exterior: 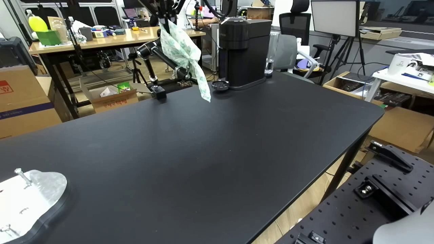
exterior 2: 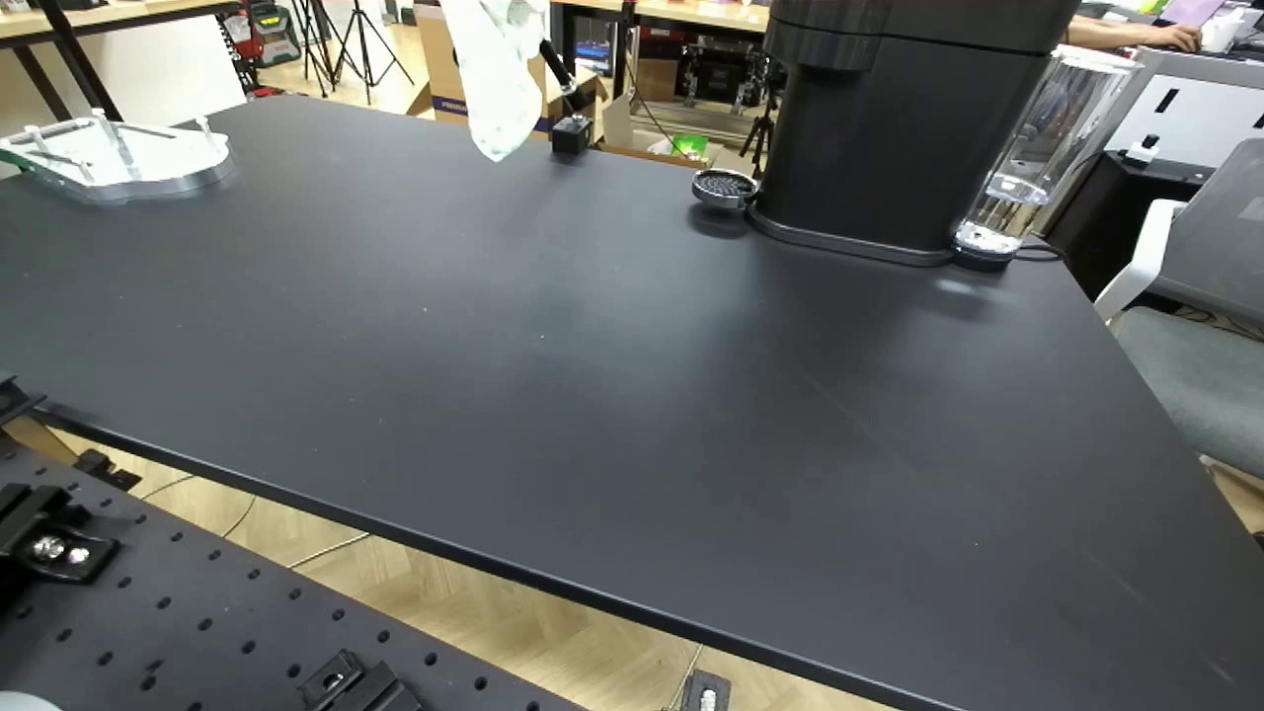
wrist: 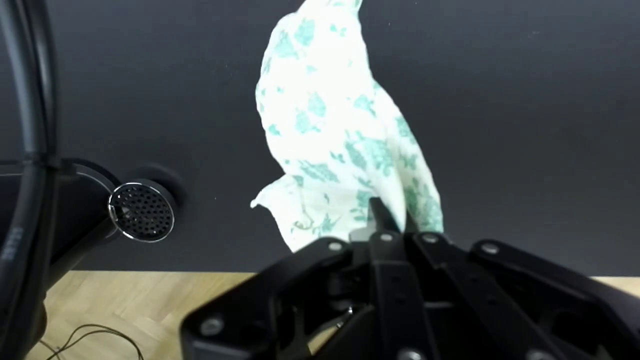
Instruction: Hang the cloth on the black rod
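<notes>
The cloth is white with green leaf prints. In the wrist view the cloth (wrist: 320,115) spreads away from my gripper (wrist: 397,217), whose fingers are shut on a fold of it. In an exterior view the cloth (exterior: 183,49) hangs down from the gripper (exterior: 166,20) at the table's far edge; it also hangs in an exterior view (exterior 2: 502,84), where the gripper is out of frame. The black rod (exterior: 164,57) is a jointed arm clamped to that edge, beside and partly overlapped by the cloth; it also shows in an exterior view (exterior 2: 561,71). I cannot tell whether they touch.
A black coffee machine (exterior: 240,54) with a round drip grate (exterior: 220,85) stands near the rod, with a clear water tank (exterior 2: 1027,168) at its side. A white pegged board (exterior: 40,189) lies on the black table (exterior: 203,162). A cable (wrist: 35,125) crosses the wrist view.
</notes>
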Available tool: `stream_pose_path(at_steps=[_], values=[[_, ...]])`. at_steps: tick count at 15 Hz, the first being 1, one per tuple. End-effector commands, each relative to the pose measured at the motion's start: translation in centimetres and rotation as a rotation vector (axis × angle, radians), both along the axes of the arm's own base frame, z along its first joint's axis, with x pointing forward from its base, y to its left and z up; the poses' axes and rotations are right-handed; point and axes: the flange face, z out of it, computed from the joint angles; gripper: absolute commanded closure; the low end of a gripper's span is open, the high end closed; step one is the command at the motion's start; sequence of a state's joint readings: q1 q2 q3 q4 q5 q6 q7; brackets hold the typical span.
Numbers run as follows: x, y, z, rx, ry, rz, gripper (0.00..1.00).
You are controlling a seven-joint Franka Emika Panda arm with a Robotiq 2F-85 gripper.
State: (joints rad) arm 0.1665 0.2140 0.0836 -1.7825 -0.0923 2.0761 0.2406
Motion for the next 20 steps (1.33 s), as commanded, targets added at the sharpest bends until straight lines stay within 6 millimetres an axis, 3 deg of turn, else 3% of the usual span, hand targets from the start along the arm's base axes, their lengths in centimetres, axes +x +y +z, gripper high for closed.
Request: stream_pose_path(at_steps=[1,8,12,18,19,20], values=[[0.5,-0.1,-2.5,0.003,0.071,-0.023,1.0],[1.0,2.0,-9.5,0.029,0.16,-0.002,1.0],[1.1,2.7,-11.3,0.032,0.182,0.015,1.0],[1.2,2.9,-11.8,0.033,0.18,0.016,1.0],[1.2,2.9,-11.8,0.032,0.183,0.018,0.73],[1.1,2.9,-11.8,0.031,0.184,0.019,0.71]])
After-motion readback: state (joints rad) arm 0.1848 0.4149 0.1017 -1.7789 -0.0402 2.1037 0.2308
